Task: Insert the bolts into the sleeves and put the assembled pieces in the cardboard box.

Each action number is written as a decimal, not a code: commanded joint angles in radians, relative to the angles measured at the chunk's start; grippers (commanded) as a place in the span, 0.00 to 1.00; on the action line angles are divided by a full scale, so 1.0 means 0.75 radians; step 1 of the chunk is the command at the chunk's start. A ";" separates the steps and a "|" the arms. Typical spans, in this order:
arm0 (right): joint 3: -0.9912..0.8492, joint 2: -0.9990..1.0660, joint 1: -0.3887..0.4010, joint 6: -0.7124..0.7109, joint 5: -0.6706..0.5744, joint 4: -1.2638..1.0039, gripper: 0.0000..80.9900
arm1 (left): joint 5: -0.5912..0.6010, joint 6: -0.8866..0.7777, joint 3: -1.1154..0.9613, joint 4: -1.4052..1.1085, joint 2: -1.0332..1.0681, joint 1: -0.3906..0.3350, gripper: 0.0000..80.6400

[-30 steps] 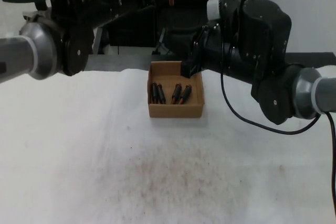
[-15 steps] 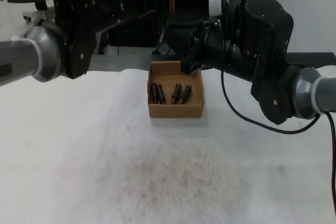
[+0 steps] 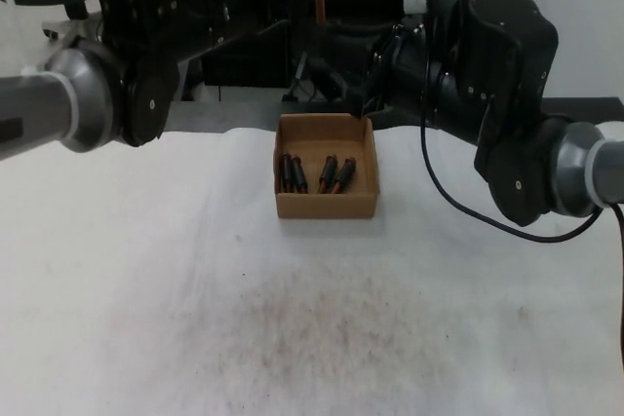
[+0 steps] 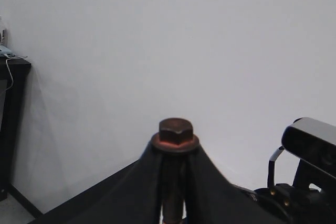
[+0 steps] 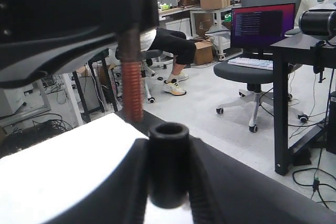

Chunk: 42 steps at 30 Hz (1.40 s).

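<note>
- The left gripper is clenched on a rusty brown hex-headed steel bolt; the head faces its own wrist camera and the thread points away, which leaves the shank free to enter a sleeve.
- The right gripper grasps a short black tubular sleeve by its lower body; the open bore stays uncovered and is offered towards the bolt.
- In the right wrist view the threaded end hangs just beside and a little above the sleeve's mouth, not inside it; the insertion looks about to be lined up rather than begun.
- Both parts are held in the air beyond the far edge of the white-covered bench, behind the open brown cardboard box — likely so that mating happens free of the surface, close to where the piece must be dropped.
- The box sits at the middle of the far edge; four dark assembled pieces lie inside, in two pairs.
- Over the last second the right arm has risen and drawn back from above the box's far right corner; the left arm shifted slightly at first, then held — box and contents are unchanged.
</note>
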 commanded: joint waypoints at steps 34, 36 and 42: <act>-0.008 -0.006 0.039 -0.033 0.011 0.004 0.01 | 0.009 -0.008 -0.016 0.026 -0.002 -0.006 0.00; -0.008 -0.006 0.039 -0.033 0.011 0.004 0.01 | 0.009 -0.008 -0.016 0.026 -0.002 -0.006 0.00; -0.008 -0.006 0.042 -0.033 0.011 -0.011 0.01 | 0.009 -0.008 -0.016 0.068 -0.002 -0.005 0.00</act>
